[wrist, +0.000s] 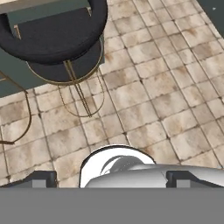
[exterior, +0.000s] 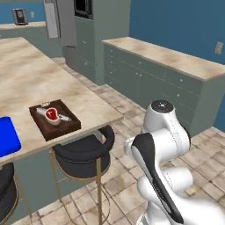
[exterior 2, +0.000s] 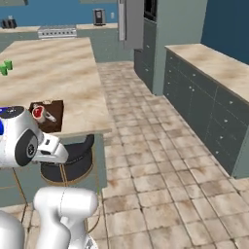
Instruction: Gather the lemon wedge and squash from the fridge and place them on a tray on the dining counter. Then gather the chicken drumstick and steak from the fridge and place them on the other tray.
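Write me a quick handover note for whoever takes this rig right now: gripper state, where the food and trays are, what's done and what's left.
Gripper: open, holding nothing, pointed down at the tiled floor near a black round stool.
Dark brown wooden tray: near the edge of the beige dining counter, holding the red steak and what looks like the pale chicken drumstick beside it.
Blue tray: on the same counter, mostly cut off; its contents can't be seen.
Done: meat tray appears loaded.
Left: confirm lemon wedge and squash are on the blue tray; if not, fetch them from the fridge.
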You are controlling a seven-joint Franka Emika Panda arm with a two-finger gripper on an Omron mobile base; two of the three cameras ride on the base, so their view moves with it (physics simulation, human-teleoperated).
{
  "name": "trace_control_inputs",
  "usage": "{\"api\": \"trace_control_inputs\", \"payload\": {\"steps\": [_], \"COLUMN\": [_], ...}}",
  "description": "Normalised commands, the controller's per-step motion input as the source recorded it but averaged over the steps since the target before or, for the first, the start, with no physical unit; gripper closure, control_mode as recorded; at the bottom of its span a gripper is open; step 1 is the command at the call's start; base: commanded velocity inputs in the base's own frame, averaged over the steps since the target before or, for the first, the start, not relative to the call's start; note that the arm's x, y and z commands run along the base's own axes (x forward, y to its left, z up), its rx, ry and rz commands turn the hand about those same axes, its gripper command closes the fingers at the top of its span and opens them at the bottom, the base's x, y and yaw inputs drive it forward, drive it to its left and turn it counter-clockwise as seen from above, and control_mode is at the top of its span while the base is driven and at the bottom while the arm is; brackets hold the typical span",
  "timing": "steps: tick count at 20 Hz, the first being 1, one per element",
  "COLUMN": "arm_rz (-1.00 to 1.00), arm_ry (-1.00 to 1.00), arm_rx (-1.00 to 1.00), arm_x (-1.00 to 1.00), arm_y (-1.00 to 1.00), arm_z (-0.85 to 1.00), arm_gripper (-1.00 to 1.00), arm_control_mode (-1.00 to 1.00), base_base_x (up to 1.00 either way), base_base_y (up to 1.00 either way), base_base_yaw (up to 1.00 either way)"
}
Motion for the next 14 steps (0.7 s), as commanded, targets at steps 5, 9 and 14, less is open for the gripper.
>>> {"api": "trace_control_inputs", "payload": {"steps": [5, 9, 14], "arm_rz": [0.00, 0.00, 0.00], "arm_ry": [0.00, 0.00, 0.00], "arm_rx": [0.00, 0.00, 0.00], "arm_x": [0.00, 0.00, 0.00], "arm_y": [0.00, 0.00, 0.00], "arm_z": [0.00, 0.00, 0.00], "arm_gripper": [-1.00, -1.00, -1.00], "arm_control_mode": [1.00, 1.00, 1.00], "base_base_x": [0.27, 0.59, 0.93], "base_base_y": [-1.00, -1.00, -0.89], "base_base_yaw": [0.06, 0.12, 0.16]}}
